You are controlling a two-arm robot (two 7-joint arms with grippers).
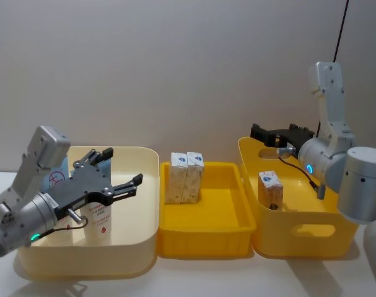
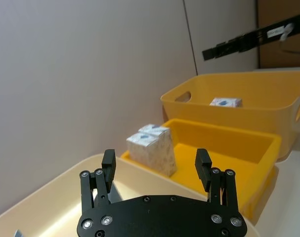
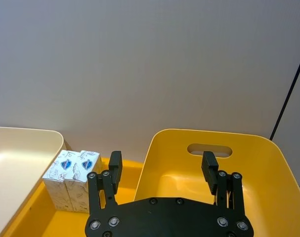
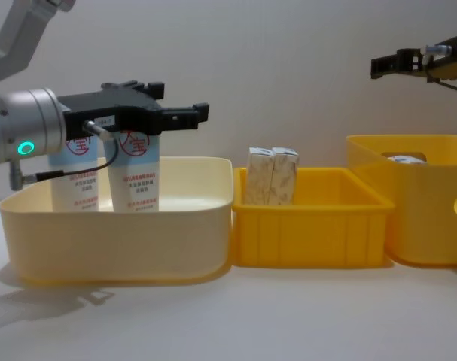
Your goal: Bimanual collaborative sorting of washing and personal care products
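Two pale-blue-and-white tubes (image 4: pixel 134 173) with red round logos stand upright in the cream bin (image 1: pixel 138 247) on the left. My left gripper (image 1: pixel 124 166) hovers open above that bin, just beside the tube tops (image 1: pixel 100 224), holding nothing. Two small white speckled boxes (image 1: pixel 186 176) stand side by side at the back left of the middle yellow tray (image 1: pixel 206 238). A third box (image 1: pixel 270 189) stands in the right yellow bin (image 1: pixel 299 244). Above the back of that bin my right gripper (image 1: pixel 271 133) hangs open and empty. Both wrist views show spread fingers (image 2: pixel 108 163) (image 3: pixel 115 163).
The three containers sit edge to edge across the white table, close to a plain wall behind. The right yellow bin has handle cut-outs (image 3: pixel 209 149). A thin black cable (image 1: pixel 341 25) runs down the wall at the right.
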